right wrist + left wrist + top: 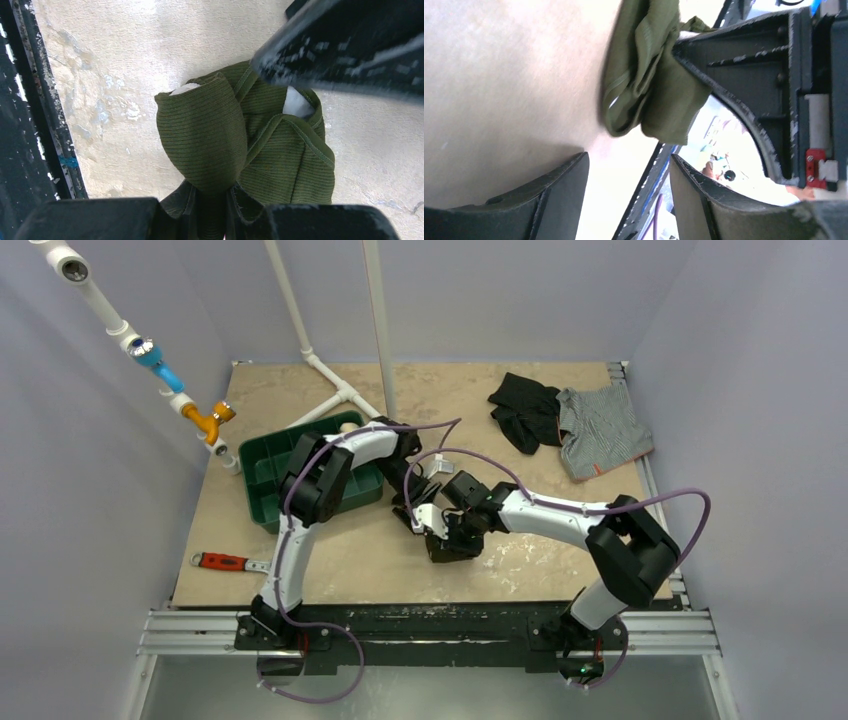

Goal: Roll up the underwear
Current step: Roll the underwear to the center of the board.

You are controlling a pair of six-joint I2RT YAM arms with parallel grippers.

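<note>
The underwear is a bunched, partly rolled olive-green cloth with a bit of pale waistband showing, lying on the tan table. My right gripper is shut on its near end, the cloth pinched between the jaws. In the left wrist view the underwear lies on the table, pinched by the right gripper. My left gripper is open just short of the cloth, with nothing between its fingers. From above, both grippers meet mid-table, left gripper beside right gripper, and they hide the underwear.
A green bin sits under the left arm, with a red-handled wrench near the front left. A black garment and a grey striped garment lie at the back right. White pipes rise at the back.
</note>
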